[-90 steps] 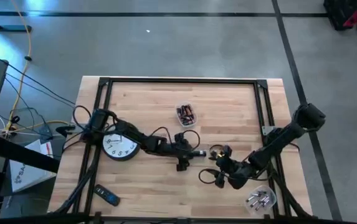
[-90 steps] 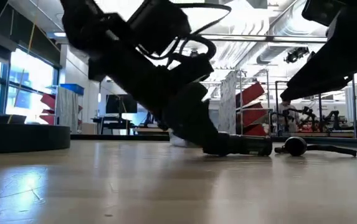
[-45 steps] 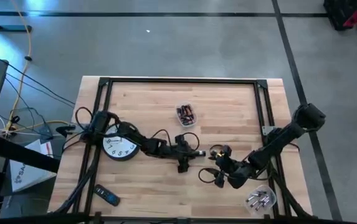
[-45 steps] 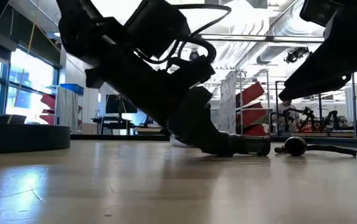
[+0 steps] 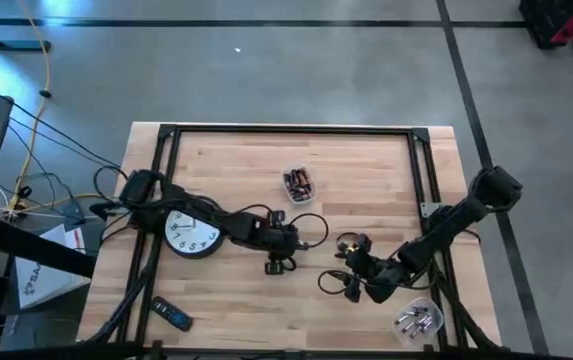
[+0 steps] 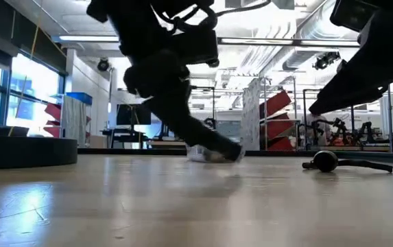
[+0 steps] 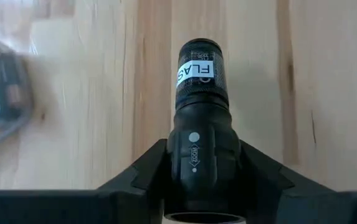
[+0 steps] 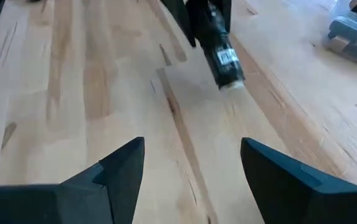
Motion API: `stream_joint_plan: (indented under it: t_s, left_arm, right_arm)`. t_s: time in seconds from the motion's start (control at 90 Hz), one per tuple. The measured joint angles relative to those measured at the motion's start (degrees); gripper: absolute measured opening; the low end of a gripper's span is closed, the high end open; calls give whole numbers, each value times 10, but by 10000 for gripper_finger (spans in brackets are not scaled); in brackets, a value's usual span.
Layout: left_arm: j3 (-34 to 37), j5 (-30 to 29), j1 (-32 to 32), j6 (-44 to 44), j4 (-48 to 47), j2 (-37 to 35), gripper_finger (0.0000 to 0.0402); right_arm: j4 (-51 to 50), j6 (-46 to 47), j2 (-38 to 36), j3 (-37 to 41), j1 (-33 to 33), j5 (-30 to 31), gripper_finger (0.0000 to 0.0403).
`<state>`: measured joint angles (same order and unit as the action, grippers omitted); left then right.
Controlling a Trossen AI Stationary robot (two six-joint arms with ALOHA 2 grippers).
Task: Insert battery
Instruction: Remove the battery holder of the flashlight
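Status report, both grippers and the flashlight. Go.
Left gripper shut on flashlight, lifted off table. Right gripper open, empty, facing it. Battery tubs untouched; nothing between.

The left gripper (image 7: 198, 186) clamps a black flashlight (image 7: 201, 118). It points straight ahead over the wooden table (image 7: 328, 93). A blurred container (image 7: 0, 93) sits off to one side.

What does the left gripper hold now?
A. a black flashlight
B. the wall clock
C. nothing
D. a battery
A: in the left wrist view the left gripper is clamped on a black flashlight; the right wrist view shows it above the table.
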<state>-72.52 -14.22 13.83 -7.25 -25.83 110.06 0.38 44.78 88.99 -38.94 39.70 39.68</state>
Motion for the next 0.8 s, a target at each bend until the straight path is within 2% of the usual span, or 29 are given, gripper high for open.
stream_joint_plan:
  t_s: [0.211, 0.411, 0.6, 0.667, 0.8]
  left_arm:
    - [0, 1, 19, -6, -9, -3, 131]
    - [-1, -32, 40, -32, -61, -28, 126]
    - [-1, -15, 49, -38, -89, -40, 128]
    - [-1, -17, 50, -45, -113, -40, 129]
    - [8, -59, 45, -56, -128, -41, 129]
  right_arm:
    - [-3, 3, 0, 0, 0, -4, 234]
    - [-21, 18, 0, 0, 0, -6, 234]
    - [-24, 17, -1, 0, 0, -9, 234]
    - [-31, 23, -8, -1, 0, -37, 234]
    - [-122, 70, -32, -38, 6, -116, 233]
